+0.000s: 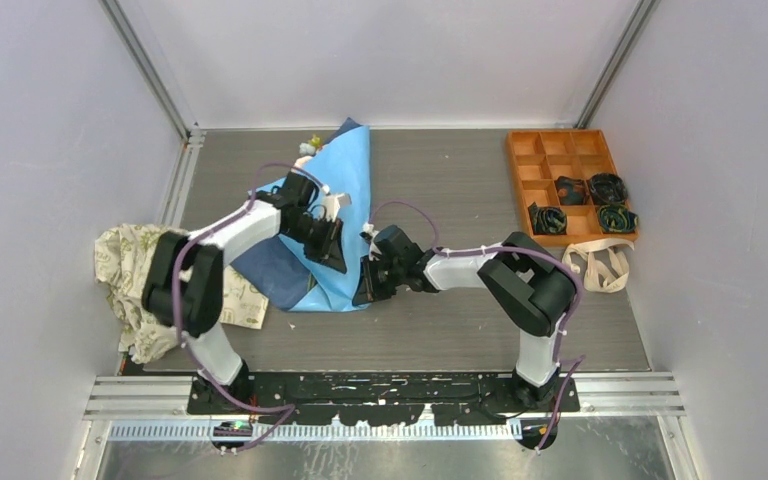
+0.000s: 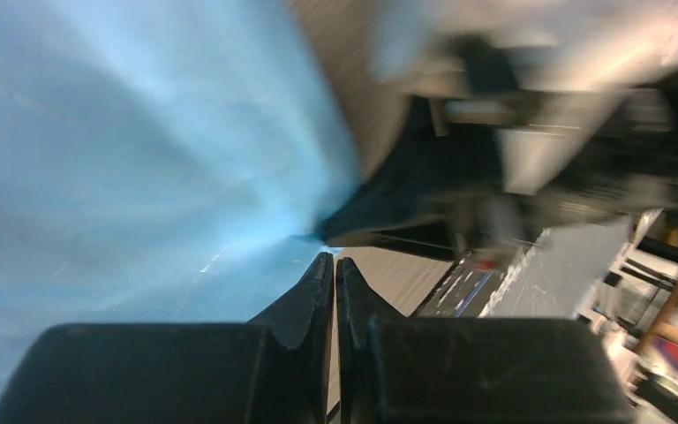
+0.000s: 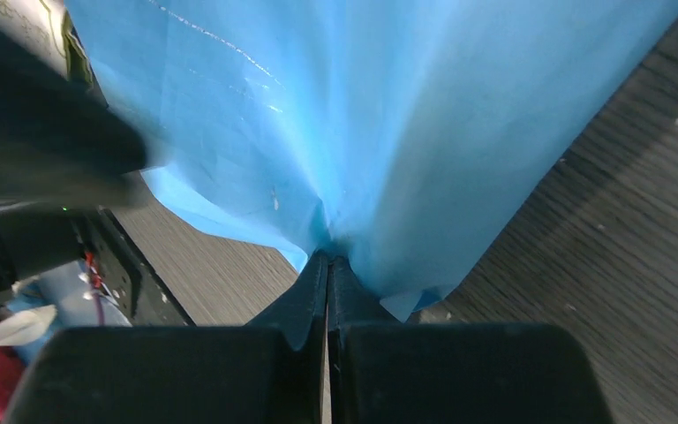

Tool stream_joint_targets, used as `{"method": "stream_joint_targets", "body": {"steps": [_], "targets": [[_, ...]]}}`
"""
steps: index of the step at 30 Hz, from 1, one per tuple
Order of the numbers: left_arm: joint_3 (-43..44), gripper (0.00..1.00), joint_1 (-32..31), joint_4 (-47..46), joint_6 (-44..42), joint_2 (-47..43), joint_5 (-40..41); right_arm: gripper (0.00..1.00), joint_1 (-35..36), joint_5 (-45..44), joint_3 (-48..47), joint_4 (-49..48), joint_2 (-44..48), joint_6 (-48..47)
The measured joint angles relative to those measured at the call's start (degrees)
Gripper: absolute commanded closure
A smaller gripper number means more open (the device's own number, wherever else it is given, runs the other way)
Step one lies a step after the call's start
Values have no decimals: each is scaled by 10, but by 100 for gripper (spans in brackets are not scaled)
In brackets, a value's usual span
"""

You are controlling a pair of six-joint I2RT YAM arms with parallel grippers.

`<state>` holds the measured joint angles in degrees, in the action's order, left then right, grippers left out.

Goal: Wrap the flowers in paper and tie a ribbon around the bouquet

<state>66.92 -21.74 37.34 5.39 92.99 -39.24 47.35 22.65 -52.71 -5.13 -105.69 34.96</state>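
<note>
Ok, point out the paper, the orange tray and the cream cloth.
paper (image 1: 350,175): top view, on its light blue upper face.
orange tray (image 1: 528,162): top view, on a bare compartment.
cream cloth (image 1: 122,257): top view, on its crumpled upper part.

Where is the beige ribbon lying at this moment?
In the top view, the ribbon lies on the right side of the table, just nearer the arm bases than the orange tray and beside the elbow of the right arm.

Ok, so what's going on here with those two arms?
They're wrapping flowers in blue paper. The right arm has its jaws pinched shut on the paper's near edge; the left arm, jaws also shut, is right beside it. Blooms poke out at the far end. The ribbon lies untouched by the tray.
</note>
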Motion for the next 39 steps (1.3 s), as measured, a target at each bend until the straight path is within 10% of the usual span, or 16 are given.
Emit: {"method": "stream_joint_targets", "body": {"steps": [16, 39], "targets": [[8, 96, 24, 62, -41, 184, 32, 99, -65, 88, -16, -101, -71, 135], [17, 94, 35, 77, -66, 206, -9, 99, -280, 24, -903, 105, -563, 183]]}}
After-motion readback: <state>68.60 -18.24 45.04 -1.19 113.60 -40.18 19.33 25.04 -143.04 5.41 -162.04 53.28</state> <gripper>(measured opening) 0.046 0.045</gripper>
